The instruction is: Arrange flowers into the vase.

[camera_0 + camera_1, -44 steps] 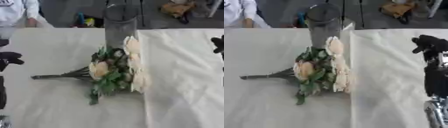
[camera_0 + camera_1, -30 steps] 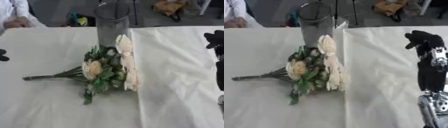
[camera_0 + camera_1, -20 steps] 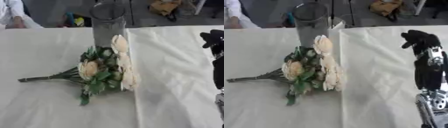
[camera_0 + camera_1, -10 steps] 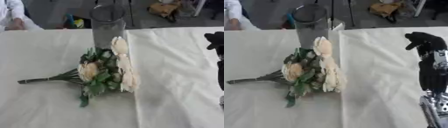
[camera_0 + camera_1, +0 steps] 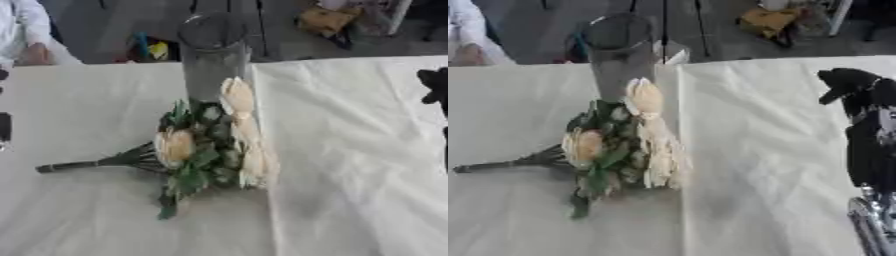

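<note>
At the far left edge of the left eye view only a dark sliver of the left arm [image 5: 4, 127] is seen; the left hand itself is not shown, so its state cannot be told. Next, the bundled stems [image 5: 87, 164] of the bouquet are found lying flat on the cloth-covered counter [image 5: 763, 150], their cut ends pointing left. The long axis of the bouquet runs from those ends rightward and slightly away, into the cream blooms and green leaves [image 5: 214, 145], whose top flower is touching or just in front of the foot of the glass vase [image 5: 619, 55]. The vase is stood upright at the far middle of the counter and nothing is seen in it. Farthest right, the right hand [image 5: 852, 87] is held raised, its fingers curled over and nothing gripped, well apart from the flowers. The bouquet therefore lies to that hand's left, blooms nearer, stems farther. The stem ends are judged closer to the left arm.
</note>
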